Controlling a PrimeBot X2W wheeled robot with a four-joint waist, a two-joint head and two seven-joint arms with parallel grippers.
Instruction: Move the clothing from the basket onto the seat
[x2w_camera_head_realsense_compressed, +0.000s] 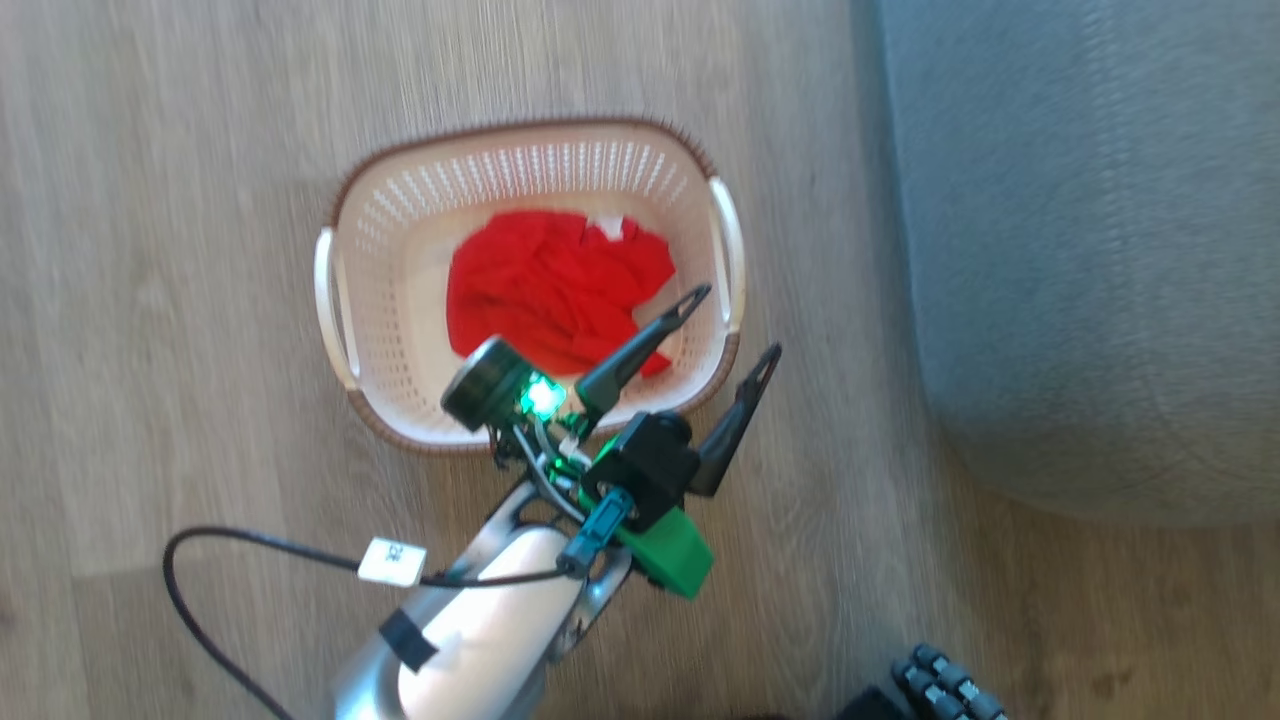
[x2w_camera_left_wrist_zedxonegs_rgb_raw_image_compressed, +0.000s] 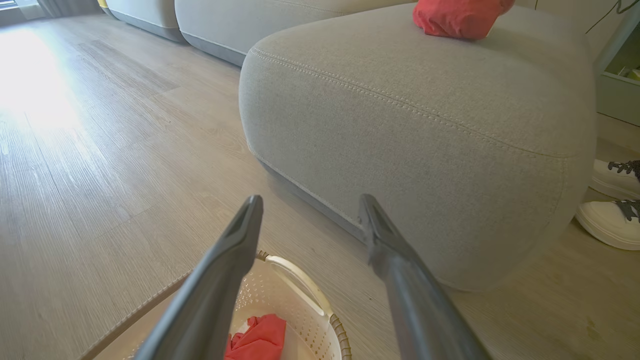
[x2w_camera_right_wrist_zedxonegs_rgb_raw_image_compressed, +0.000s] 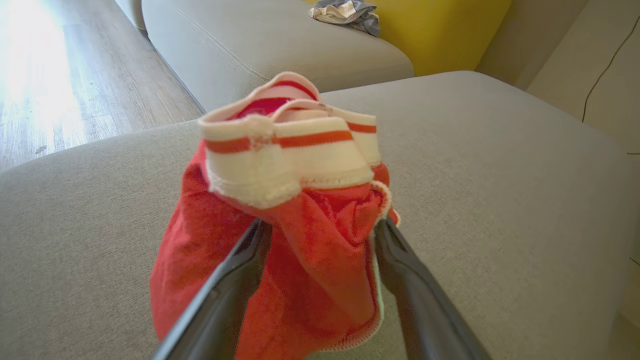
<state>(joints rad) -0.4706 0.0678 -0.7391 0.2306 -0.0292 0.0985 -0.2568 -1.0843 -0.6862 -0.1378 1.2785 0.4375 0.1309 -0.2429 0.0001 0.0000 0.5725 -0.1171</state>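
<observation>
1. Striped garment (x2w_camera_right_wrist_zedxonegs_rgb_raw_image_compressed: 300, 200) heaped on the seat (x2w_camera_right_wrist_zedxonegs_rgb_raw_image_compressed: 500, 175) top; right claw (x2w_camera_right_wrist_zedxonegs_rgb_raw_image_compressed: 321, 225) wide, straddling it, not pinching.
2. Plain red garment (x2w_camera_head_realsense_compressed: 555, 290) lies in the basket (x2w_camera_head_realsense_compressed: 400, 250); left claw (x2w_camera_head_realsense_compressed: 735, 321) wide, empty, above its seat-side corner.
3. Judgement: half done, one garment left.
4. Pale wood floor (x2w_camera_head_realsense_compressed: 150, 300); basket near the seat's rounded corner.
</observation>
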